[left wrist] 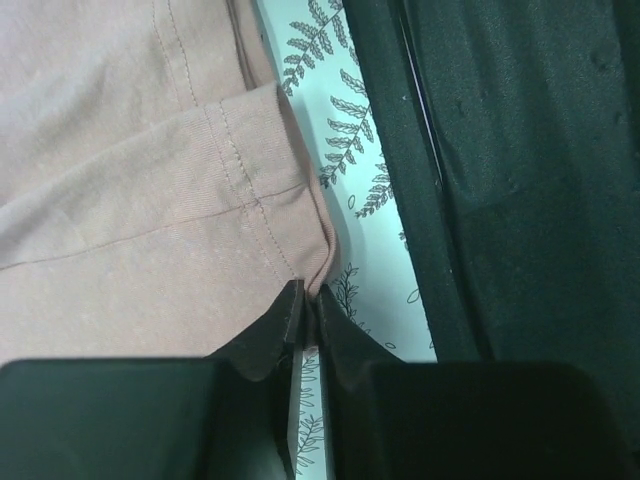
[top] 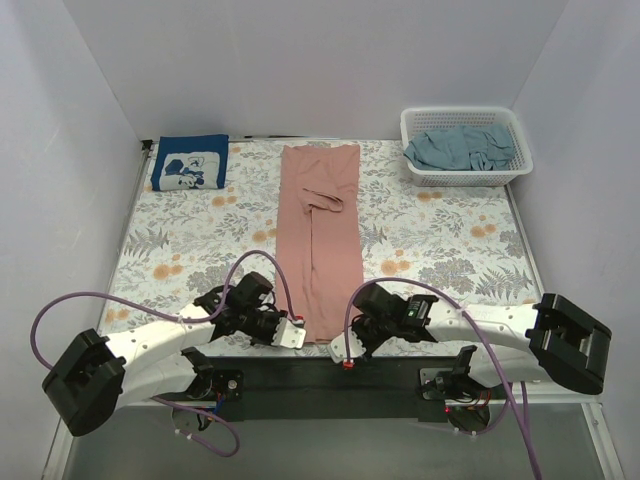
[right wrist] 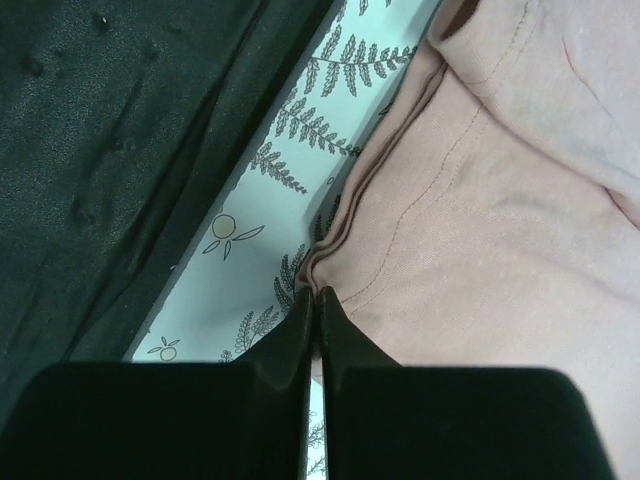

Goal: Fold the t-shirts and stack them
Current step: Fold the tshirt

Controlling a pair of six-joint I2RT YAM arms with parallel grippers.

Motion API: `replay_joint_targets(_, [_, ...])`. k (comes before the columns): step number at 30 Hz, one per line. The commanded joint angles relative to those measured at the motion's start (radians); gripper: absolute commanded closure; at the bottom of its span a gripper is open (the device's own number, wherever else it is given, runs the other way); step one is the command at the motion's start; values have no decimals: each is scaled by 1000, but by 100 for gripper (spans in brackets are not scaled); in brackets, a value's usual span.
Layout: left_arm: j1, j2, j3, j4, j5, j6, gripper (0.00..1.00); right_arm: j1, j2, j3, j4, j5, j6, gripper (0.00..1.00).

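Note:
The dusty-pink t-shirt (top: 320, 235) lies as a long narrow strip down the middle of the table, sleeves folded in. My left gripper (top: 297, 333) is shut on its near left corner; the left wrist view shows the hem corner (left wrist: 318, 270) pinched between the fingertips. My right gripper (top: 343, 347) is shut on its near right corner, the pink edge (right wrist: 335, 255) caught at the tips in the right wrist view. A navy t-shirt (top: 190, 162) with white print lies folded at the far left. A grey-teal t-shirt (top: 462, 148) is bunched in the basket.
The white lattice basket (top: 466, 176) stands at the far right. The floral table cloth (top: 440, 250) covers the table. A black strip (top: 330, 375) runs along the near edge between the arm bases. White walls close in the left, back and right.

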Motion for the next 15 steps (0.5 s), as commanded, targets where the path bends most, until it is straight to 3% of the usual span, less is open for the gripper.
replay_joint_targets(1, [-24,-3,-16,-29,-14,-13,97,20,31,-53,-71,41,3,99])
replay_joint_targets(8, [-99,-115,84,-158,31,-68,100,55,-107,63,-209,-31,95,99])
replay_joint_targets(13, [-87,-134,194,-169,-15,-142,100,9,-167,119,-214,-5,135,99])
replay_joint_targets(15, [-32,-117,226,-163,11,-154,100,-27,-156,148,-214,-8,122,99])
